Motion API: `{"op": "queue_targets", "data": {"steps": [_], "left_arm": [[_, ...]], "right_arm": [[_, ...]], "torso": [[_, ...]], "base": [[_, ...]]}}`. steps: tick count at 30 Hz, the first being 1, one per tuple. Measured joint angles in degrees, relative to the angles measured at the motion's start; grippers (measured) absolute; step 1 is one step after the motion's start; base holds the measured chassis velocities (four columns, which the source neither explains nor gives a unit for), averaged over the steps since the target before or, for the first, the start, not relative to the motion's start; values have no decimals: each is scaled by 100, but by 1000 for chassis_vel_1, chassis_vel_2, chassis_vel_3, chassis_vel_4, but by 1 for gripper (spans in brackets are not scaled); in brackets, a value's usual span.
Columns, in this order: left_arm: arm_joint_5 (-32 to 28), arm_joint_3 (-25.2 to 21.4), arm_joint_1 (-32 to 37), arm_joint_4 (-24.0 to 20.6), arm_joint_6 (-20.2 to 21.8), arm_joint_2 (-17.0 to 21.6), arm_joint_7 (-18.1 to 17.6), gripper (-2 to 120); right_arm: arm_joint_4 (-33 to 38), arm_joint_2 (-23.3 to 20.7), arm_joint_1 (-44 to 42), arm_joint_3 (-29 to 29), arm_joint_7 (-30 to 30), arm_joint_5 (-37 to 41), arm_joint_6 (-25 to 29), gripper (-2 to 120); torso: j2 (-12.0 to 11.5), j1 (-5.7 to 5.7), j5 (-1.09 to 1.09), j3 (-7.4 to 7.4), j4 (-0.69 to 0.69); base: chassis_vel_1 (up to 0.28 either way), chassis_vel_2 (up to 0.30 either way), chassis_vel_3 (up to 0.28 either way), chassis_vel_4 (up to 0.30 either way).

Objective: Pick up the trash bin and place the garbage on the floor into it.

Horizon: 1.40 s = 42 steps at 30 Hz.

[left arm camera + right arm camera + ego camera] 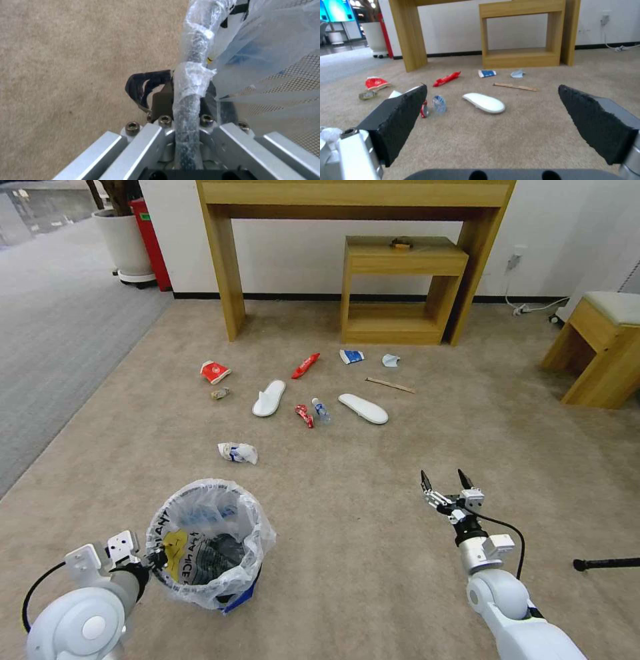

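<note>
Black mesh shows through the clear bag lining the trash bin, which stands upright on the floor with its mouth open upward and a blue patch low on its side; on the crumpled plastic we read "A NICE" and part of another word, "ANT". We see our left gripper clamped on the bin's rim at its left edge, and in the left wrist view the wrapped rim runs straight between the closed fingers. Our right gripper hangs over bare carpet to the right of the bin, well apart from it, its jaws spread wide and holding nothing. Ahead of us the garbage lies scattered: a white paper wad nearest the bin, two white slippers lying flat with their long axes angled toward each other at the far ends, a tiny clear bottle between them beside a crushed red can, and a wooden stick lying slantwise farther right.
</note>
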Motion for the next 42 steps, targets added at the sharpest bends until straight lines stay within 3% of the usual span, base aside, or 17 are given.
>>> {"op": "queue_targets", "data": {"steps": [42], "left_arm": [[5, 87, -112, 138, 1, 19, 15, 0]], "right_arm": [[-57, -44, 334, -136, 309, 36, -68, 100]], "torso": [[0, 0, -1, 0, 0]], "base": [[-67, 63, 68, -67]]}}
